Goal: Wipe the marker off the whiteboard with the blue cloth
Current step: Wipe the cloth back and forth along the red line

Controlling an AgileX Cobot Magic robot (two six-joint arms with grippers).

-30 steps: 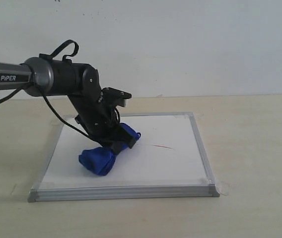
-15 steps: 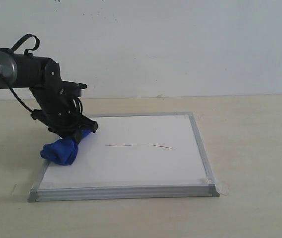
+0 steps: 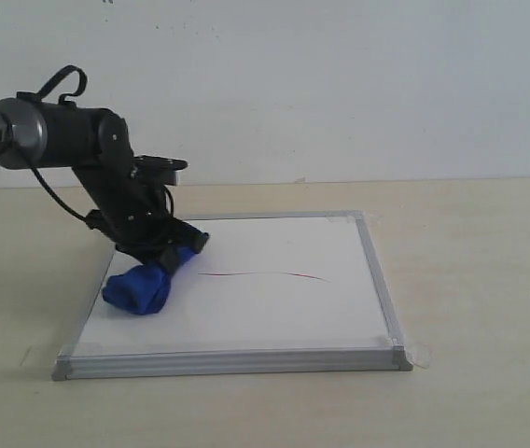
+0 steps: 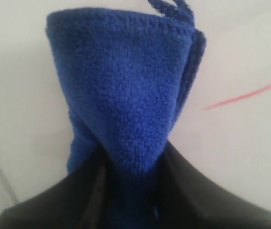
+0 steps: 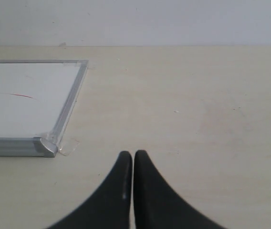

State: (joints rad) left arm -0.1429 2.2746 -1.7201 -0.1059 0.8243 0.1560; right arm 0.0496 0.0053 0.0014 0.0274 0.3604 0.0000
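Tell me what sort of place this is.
Probably a robot test bench: a pale tabletop against a blank white wall, with a whiteboard on it and a robot arm holding a blue cloth.

The left gripper and blue cloth crowd the whiteboard at nine o'clock; centre through three o'clock lies open.
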